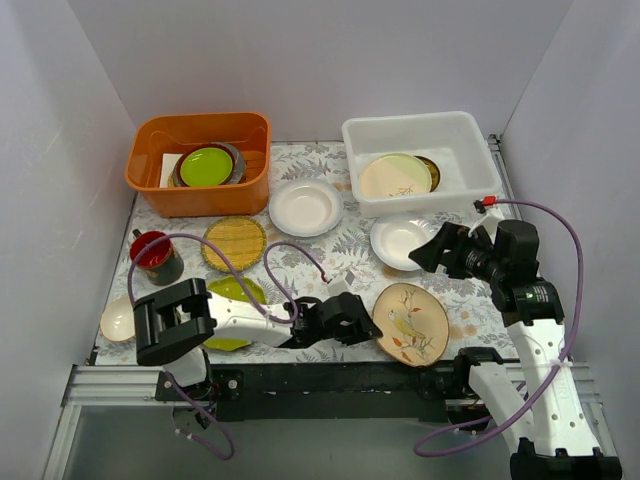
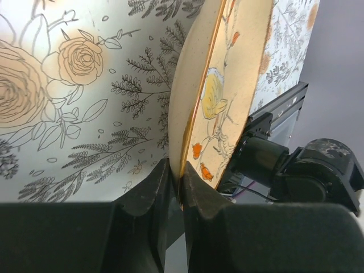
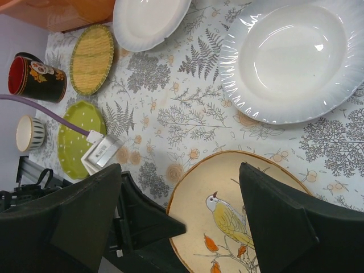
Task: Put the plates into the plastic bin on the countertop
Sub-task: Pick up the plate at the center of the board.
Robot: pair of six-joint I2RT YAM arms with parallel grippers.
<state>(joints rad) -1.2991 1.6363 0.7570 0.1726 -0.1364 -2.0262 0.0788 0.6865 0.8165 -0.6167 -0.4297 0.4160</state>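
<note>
While the left gripper [image 1: 372, 328] pinches the left rim of the bird-painted cream plate [image 1: 411, 322], its two black fingers [image 2: 149, 196] clamped on either side of the gold-lined edge, we see that plate tipped up at the front of the fern-printed countertop [image 1: 340, 255]. We cannot say for sure whether its far edge touches the surface. Our right gripper [image 1: 420, 256] hangs with its jaws spread wide and nothing between them, above the white fluted plate [image 1: 400, 243], which lies flat just in front of the translucent white bin [image 1: 465, 140]. That bin stands at the back right of the countertop, and inside it a pale floral plate [image 1: 395, 176] overlaps a mustard plate [image 1: 430, 170].
</note>
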